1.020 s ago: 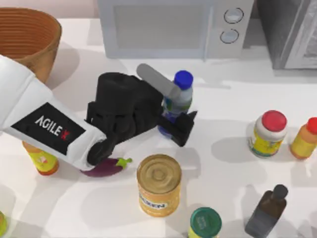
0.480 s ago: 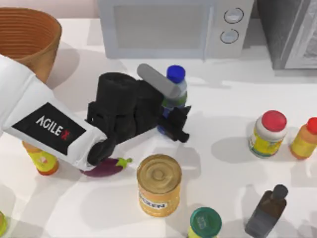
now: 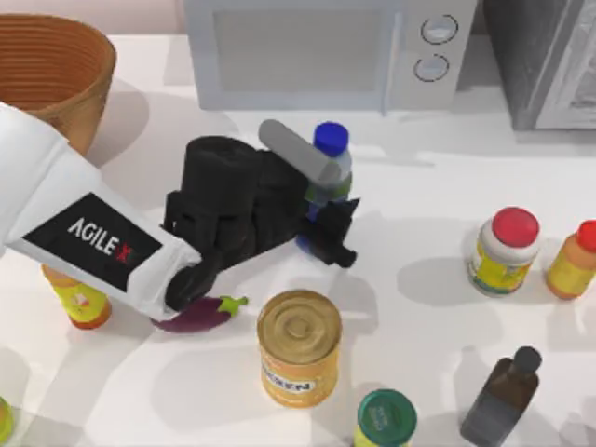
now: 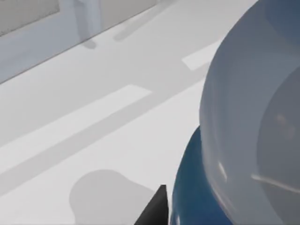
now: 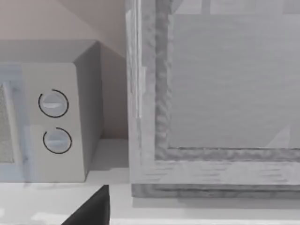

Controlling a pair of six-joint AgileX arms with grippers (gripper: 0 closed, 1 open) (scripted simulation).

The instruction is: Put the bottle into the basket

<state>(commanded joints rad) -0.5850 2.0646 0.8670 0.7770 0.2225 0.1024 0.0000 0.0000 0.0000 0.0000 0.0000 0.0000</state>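
Note:
The bottle [image 3: 333, 170], clear with a blue cap, dark blue label and green band, stands just in front of the microwave at the table's middle. My left gripper [image 3: 321, 197] is shut on its body, one finger on each side. In the left wrist view the bottle [image 4: 248, 136] looms very close, with a black fingertip [image 4: 157, 211] beside its label. The brown wicker basket [image 3: 101, 79] sits at the far left corner, well left of the bottle. A dark tip of my right gripper [image 5: 93, 208] shows in the right wrist view, facing the microwave and a grey cabinet.
A white microwave [image 3: 317, 51] and grey cabinet [image 3: 549, 56] line the back. Near the bottle lie a gold can [image 3: 298, 346] and a purple eggplant [image 3: 200, 315]. A red-lidded jar [image 3: 503, 250], a dark brown bottle [image 3: 503, 396] and a green-lidded jar [image 3: 385, 419] stand to the right.
The left gripper's fingers closed in on the bottle, and the bottle shifted slightly left and toward the microwave. Over the last half second almost nothing moved.

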